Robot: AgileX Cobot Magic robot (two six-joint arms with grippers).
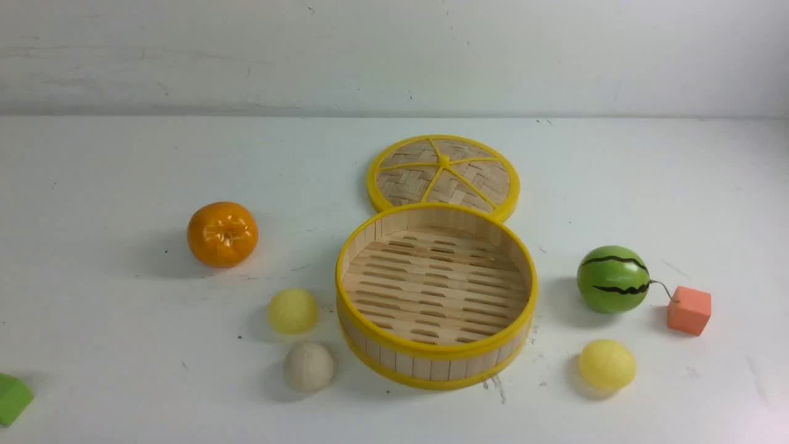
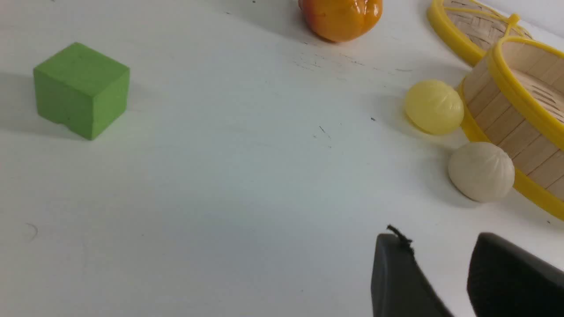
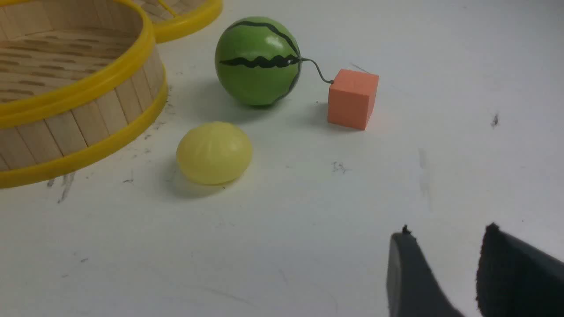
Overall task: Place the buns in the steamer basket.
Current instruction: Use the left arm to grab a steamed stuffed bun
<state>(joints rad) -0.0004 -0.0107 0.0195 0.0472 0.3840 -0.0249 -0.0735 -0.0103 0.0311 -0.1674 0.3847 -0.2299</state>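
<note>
The bamboo steamer basket (image 1: 394,361) stands mid-table with nothing in it; its wall also shows in the left wrist view (image 2: 498,114) and the right wrist view (image 3: 88,119). A pale yellow bun (image 1: 293,311) (image 2: 434,107) and an off-white bun (image 1: 309,367) (image 2: 481,171) lie on the table left of the basket. A second pale yellow bun (image 1: 607,364) (image 3: 214,152) lies to its right. My left gripper (image 2: 440,240) is open and empty, short of the off-white bun. My right gripper (image 3: 447,233) is open and empty, apart from the yellow bun. Neither gripper shows in the front view.
The woven lid (image 1: 444,176) lies behind the basket. An orange (image 1: 222,234) sits at the left, a green cube (image 1: 12,398) (image 2: 81,89) at the front left edge. A watermelon ball (image 1: 613,279) (image 3: 257,61) and an orange cube (image 1: 689,310) (image 3: 352,99) sit at the right.
</note>
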